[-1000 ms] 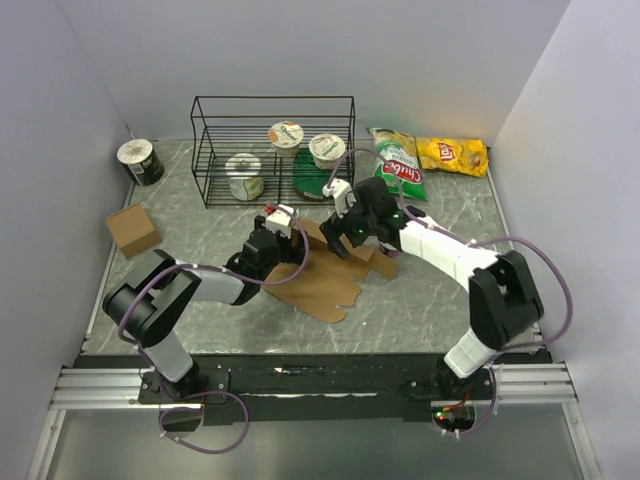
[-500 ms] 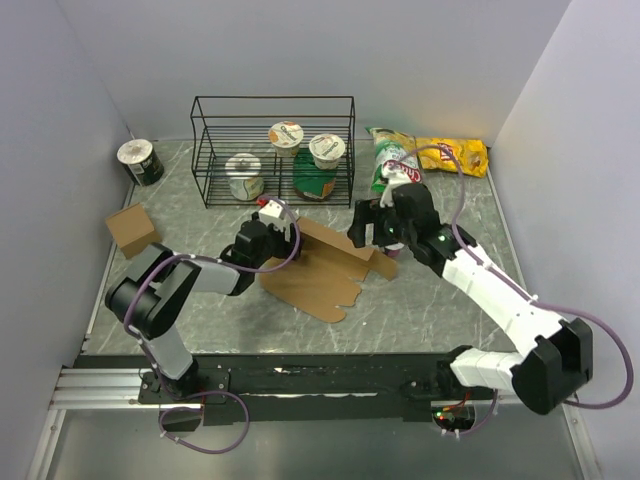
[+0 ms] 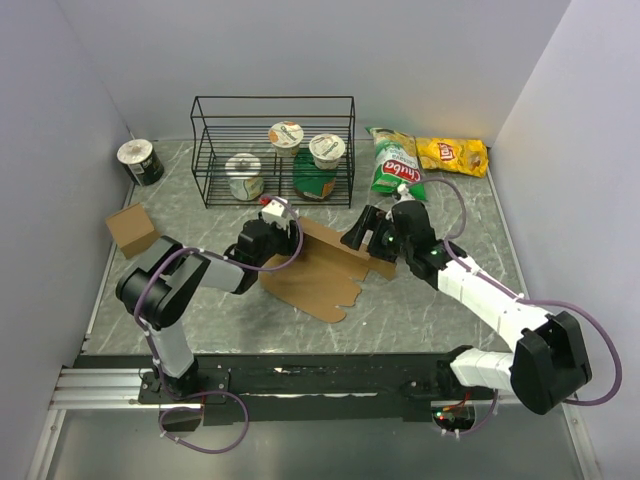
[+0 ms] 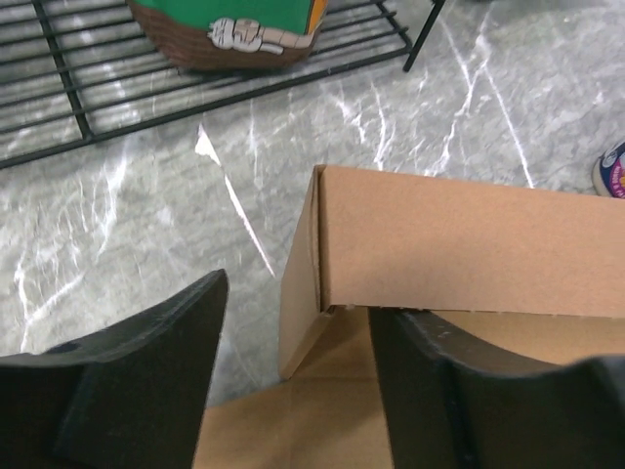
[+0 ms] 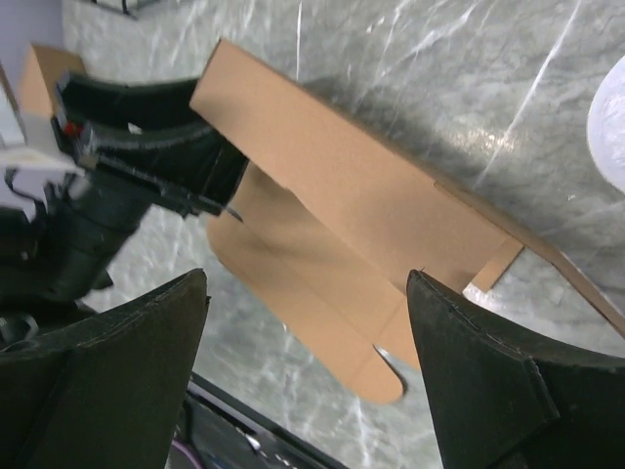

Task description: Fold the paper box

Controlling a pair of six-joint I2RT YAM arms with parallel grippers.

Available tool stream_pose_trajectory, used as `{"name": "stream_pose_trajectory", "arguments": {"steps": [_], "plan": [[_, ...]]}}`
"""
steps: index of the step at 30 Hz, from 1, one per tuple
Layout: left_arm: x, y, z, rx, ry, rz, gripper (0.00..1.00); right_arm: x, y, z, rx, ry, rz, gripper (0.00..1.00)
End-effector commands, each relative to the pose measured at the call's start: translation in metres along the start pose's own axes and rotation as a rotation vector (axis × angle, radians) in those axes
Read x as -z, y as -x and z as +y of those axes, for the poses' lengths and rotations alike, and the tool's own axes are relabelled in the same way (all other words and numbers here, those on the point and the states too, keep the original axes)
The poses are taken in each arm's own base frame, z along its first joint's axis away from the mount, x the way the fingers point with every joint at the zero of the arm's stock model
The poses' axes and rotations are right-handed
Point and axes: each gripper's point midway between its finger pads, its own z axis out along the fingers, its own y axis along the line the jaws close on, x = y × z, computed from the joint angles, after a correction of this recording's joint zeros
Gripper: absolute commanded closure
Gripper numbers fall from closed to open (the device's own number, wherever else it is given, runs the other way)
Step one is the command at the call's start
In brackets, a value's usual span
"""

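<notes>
Paper box (image 3: 318,275): part-folded sheet on worktop (image 3: 400,320), centre of top view, one panel raised. Left end effector (image 4: 293,391) open, straddling panel corner; right end effector (image 5: 303,371) open, empty, overhead. Best next: pinch panel squarely, fold along crease.

Black wire rack (image 3: 272,150) stands upper centre on the grey marbled table (image 3: 420,310). Inside it are three lidded cups (image 3: 244,175) and a green-and-brown tub (image 3: 316,180). Right of the rack lie a green chip bag (image 3: 396,172) and a yellow Lay's bag (image 3: 452,154), touching. Upper left holds a dark lidded cup (image 3: 140,162). A small cardboard box (image 3: 132,230) sits at the left edge.
</notes>
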Motion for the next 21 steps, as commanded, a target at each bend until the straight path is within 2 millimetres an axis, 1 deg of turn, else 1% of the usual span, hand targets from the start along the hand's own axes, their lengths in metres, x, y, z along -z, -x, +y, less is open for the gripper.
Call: {"name": "stream_pose_trajectory", "arguments": {"steps": [1,5,6,9,11,15,16,21], "plan": [[-0.005,0.023,-0.01,-0.023,-0.025,-0.087,0.37,-0.009,0.02,0.0,-0.06,0.004,-0.076,0.12],[-0.008,0.023,-0.015,-0.035,-0.035,-0.088,0.42,-0.015,0.012,-0.009,-0.066,-0.032,-0.037,0.14],[-0.008,0.024,-0.012,-0.036,-0.011,-0.094,0.45,-0.016,0.01,-0.011,-0.068,-0.038,-0.034,0.14],[-0.009,0.022,-0.011,-0.043,0.006,-0.098,0.47,-0.018,0.007,-0.024,-0.076,-0.086,-0.041,0.14],[-0.01,0.02,-0.01,-0.045,0.019,-0.095,0.49,-0.019,0.004,-0.028,-0.075,-0.102,-0.039,0.14],[-0.008,0.02,-0.013,-0.046,0.016,-0.106,0.54,-0.025,0.002,-0.032,-0.083,-0.108,-0.03,0.14],[-0.008,0.019,-0.013,-0.051,0.015,-0.104,0.55,-0.027,0.001,-0.03,-0.084,-0.101,-0.03,0.14],[-0.009,0.02,-0.017,-0.065,0.005,-0.113,0.58,-0.032,-0.007,-0.039,-0.109,-0.112,-0.021,0.14]]}}
